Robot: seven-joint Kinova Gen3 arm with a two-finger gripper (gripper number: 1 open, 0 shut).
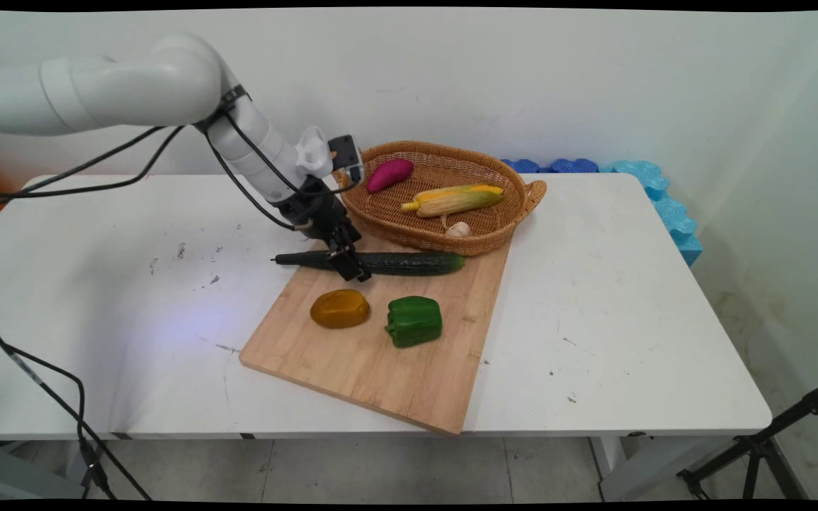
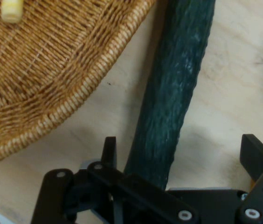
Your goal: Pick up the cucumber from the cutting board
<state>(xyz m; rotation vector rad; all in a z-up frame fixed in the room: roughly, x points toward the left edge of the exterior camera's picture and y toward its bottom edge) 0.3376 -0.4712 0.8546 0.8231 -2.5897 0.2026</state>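
Your gripper (image 2: 180, 151) straddles the cucumber (image 2: 176, 93), jaws wide, gripping nothing. The cucumber lies along the cutting board's (image 1: 373, 355) far edge, with the basket (image 1: 480, 238) rim close behind.

No legible text or labels anywhere

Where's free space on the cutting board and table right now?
Cutting board: the near end, below the potato and green pepper, is bare. Table: open right of the board and basket, and across the left half. Crowded: the board's far end, where the gripper, fingers open, straddles the cucumber against the basket.
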